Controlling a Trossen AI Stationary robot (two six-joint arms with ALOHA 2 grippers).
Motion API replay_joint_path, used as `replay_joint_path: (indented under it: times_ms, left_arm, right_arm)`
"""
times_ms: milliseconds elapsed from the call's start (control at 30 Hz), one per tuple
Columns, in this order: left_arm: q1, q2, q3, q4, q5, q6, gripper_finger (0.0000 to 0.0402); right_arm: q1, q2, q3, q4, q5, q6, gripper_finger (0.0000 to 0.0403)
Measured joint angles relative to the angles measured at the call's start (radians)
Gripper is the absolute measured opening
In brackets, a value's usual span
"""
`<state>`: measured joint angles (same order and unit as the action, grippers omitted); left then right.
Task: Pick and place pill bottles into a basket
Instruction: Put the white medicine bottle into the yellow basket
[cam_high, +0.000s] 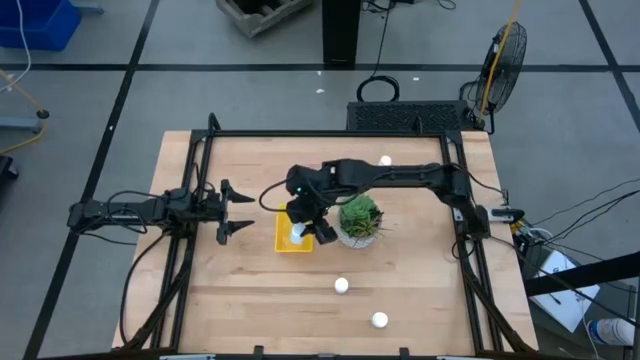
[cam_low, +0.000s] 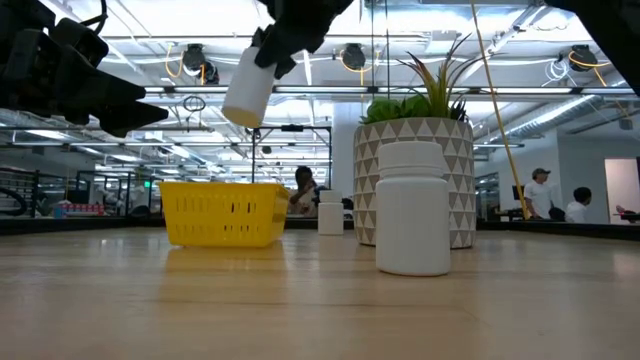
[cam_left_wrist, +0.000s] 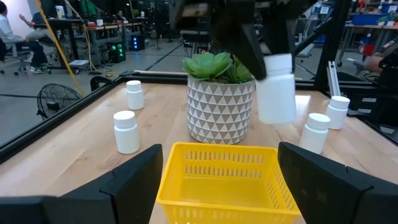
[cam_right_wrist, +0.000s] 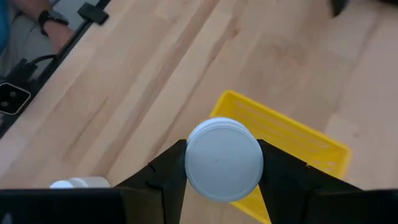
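Observation:
My right gripper (cam_high: 301, 222) is shut on a white pill bottle (cam_low: 248, 88) and holds it in the air over the yellow basket (cam_high: 291, 240). In the left wrist view the bottle (cam_left_wrist: 275, 88) hangs above the basket's (cam_left_wrist: 221, 177) far right part. My left gripper (cam_high: 237, 211) is open and empty, level, just left of the basket; its fingers frame the basket in its own view. Several other white bottles stand upright on their bases on the table: two (cam_high: 385, 160) far off, two (cam_high: 341, 285) (cam_high: 379, 320) nearer. My right gripper pinches the bottle's upper end by the cap (cam_low: 262, 52) between its two fingers (cam_right_wrist: 166, 173), which stand on opposite sides of the round end (cam_right_wrist: 224, 159). The fingers come from above, pointing down. The bottle hangs below them, slightly tilted, clear of the basket.
A green potted plant (cam_high: 360, 220) in a patterned pot (cam_low: 415, 180) stands right beside the basket on its right, under the right arm. Black frame rails run along the table's left, right and far sides. People stand in the room beyond.

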<state>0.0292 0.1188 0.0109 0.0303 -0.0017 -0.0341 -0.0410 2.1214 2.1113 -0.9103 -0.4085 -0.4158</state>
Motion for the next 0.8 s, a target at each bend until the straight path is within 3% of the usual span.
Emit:
replay_joint_path:
  times_ms: [467, 800]
  left_arm:
    - [0.000, 0.000, 0.000, 0.000, 0.000, 0.000, 0.0324]
    - [0.000, 0.000, 0.000, 0.000, 0.000, 0.000, 0.0324]
  right_arm:
    - [-0.001, 0.008, -0.005, 0.004, -0.010, -0.019, 0.0155]
    - [-0.003, 0.008, -0.118, 0.083, -0.007, -0.023, 0.0157]
